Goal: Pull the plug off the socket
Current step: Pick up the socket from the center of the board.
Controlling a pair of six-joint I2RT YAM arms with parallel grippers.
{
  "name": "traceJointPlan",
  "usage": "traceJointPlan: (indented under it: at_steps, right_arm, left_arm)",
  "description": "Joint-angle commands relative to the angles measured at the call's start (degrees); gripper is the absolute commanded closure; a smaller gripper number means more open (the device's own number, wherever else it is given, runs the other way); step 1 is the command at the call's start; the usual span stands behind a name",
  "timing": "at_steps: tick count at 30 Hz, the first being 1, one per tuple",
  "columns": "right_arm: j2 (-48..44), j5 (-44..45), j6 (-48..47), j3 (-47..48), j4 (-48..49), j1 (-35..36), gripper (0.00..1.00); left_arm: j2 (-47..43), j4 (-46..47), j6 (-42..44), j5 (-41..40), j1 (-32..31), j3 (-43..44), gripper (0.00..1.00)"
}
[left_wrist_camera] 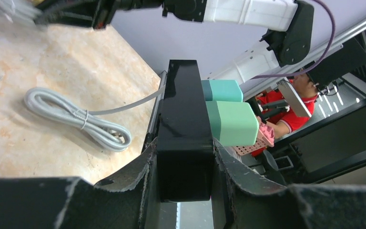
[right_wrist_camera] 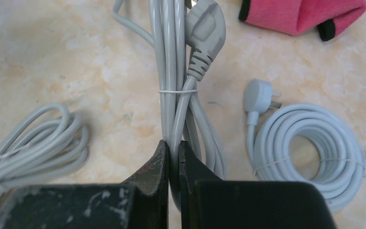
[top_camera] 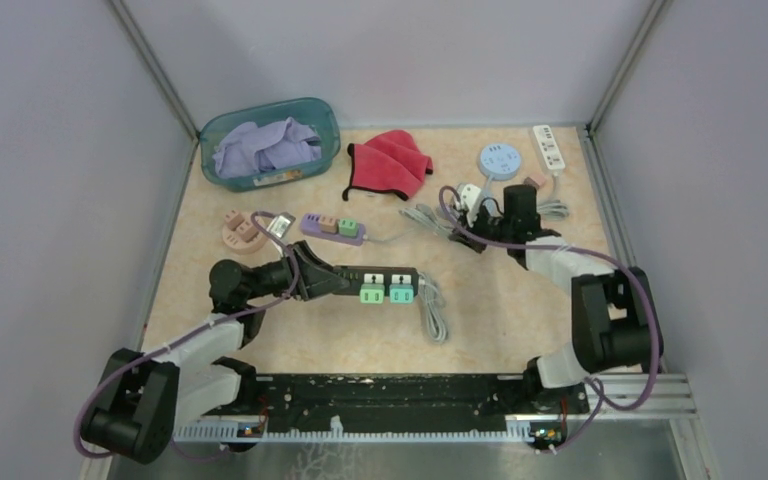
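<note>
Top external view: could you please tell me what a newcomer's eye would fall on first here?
The black power strip at mid-table, clamped at its end by the left gripper, with two green plugs in its near side. Farther right, the right gripper pinches a grey cable bundle.

The left gripper (left_wrist_camera: 185, 160) is clamped on the near end of a black power strip (left_wrist_camera: 183, 114), one finger (left_wrist_camera: 133, 174) pressed to each long side. Two plugs sit in the strip's right face, a teal plug (left_wrist_camera: 221, 90) farther out and a green plug (left_wrist_camera: 232, 123) nearer the gripper. The strip's grey cord (left_wrist_camera: 76, 119) lies bundled on the counter (left_wrist_camera: 52, 62) to the left, close to the counter's edge.
</note>
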Motion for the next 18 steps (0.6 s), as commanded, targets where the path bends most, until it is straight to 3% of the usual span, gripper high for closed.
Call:
traceJointPlan:
  at_steps: [1,2,5,8,12,18]
  right_arm:
    - [8.17,2.75,8.40,11.48,4.78,1.40,1.00]
    - [9.98,4.47,9.72,14.36,4.09,1.52,1.00]
    - [12.53,10.70,16.36,19.12,1.91,1.39,0.69]
    - [9.17,8.42,16.03,18.51,0.38,0.07,0.48]
    - [0.44,-7.15,12.85,14.63,-2.90,-3.81,0.38]
    - [-7.70,-28.76,-1.19,7.35,-17.17,-4.55,0.24]
  left_arm:
    - [2.64,6.49,-0.44,-3.87,0.24,-2.33,1.00]
    - [3.59,6.55,-0.21,-4.47,0.24,-2.73,1.00]
    - [6.27,6.95,0.28,-6.74,0.24,-4.22,1.00]
    - [8.83,3.73,2.32,-7.82,0.12,-4.25,1.00]
    - [12.60,-1.41,5.76,-10.26,-0.81,-3.16,1.00]
    - [16.83,-7.64,9.81,-13.71,-1.33,-0.98,1.00]
